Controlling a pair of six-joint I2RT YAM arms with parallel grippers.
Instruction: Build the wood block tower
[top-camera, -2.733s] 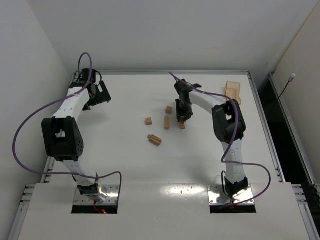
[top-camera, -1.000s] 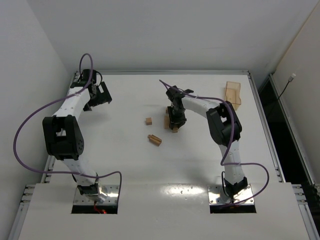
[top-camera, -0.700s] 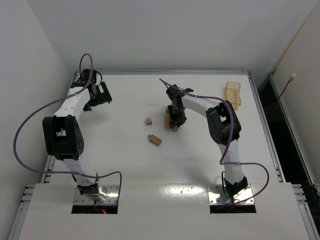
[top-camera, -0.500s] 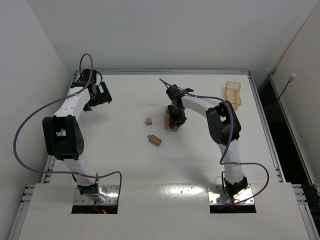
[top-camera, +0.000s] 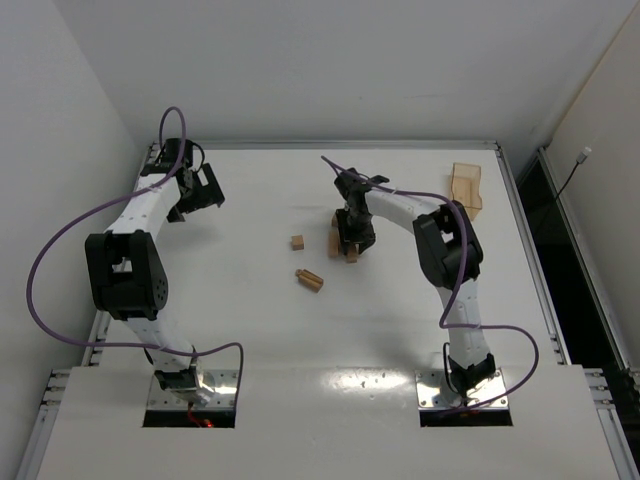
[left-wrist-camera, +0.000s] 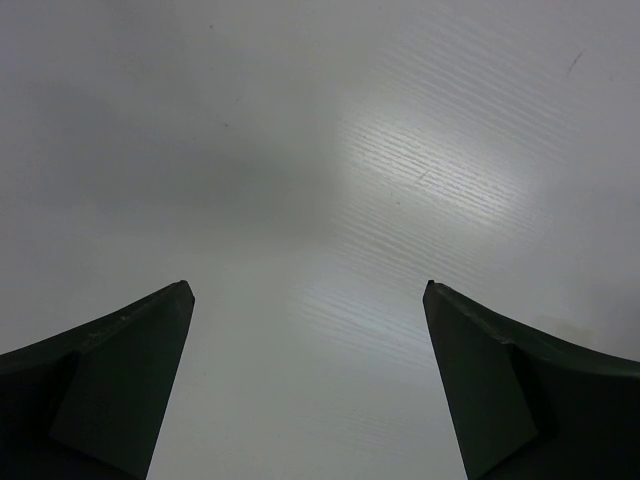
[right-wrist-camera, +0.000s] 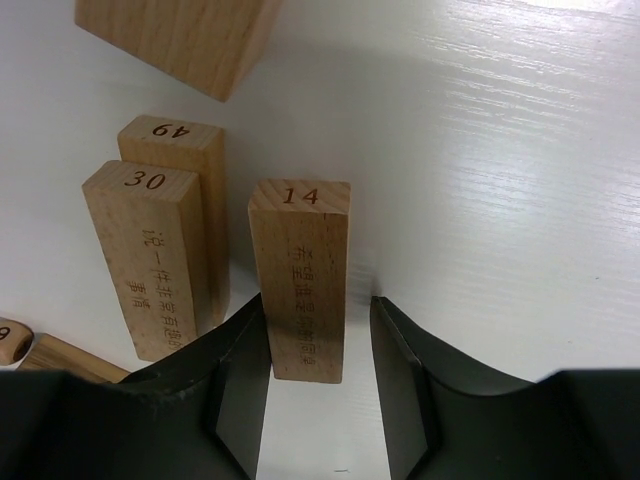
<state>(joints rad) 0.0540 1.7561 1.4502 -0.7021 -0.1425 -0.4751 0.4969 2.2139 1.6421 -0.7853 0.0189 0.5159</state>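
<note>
Wooden block 14 lies flat on the white table, parallel to blocks 30 and 49, which lie side by side just to its left. My right gripper straddles the near end of block 14. It is open: the left finger is at the block's side and a clear gap shows at the right finger. In the top view the right gripper hovers over this cluster of blocks. My left gripper sits far left. It is open, with only bare table between its fingers.
One more block lies beyond the row, and a block end shows at the lower left. A small cube and a pair of blocks lie left of the cluster. A shallow wooden tray rests at the back right.
The right gripper carried a block leftward to the cluster, set it beside the others, and its jaws have now parted from it. The left arm has not moved.
</note>
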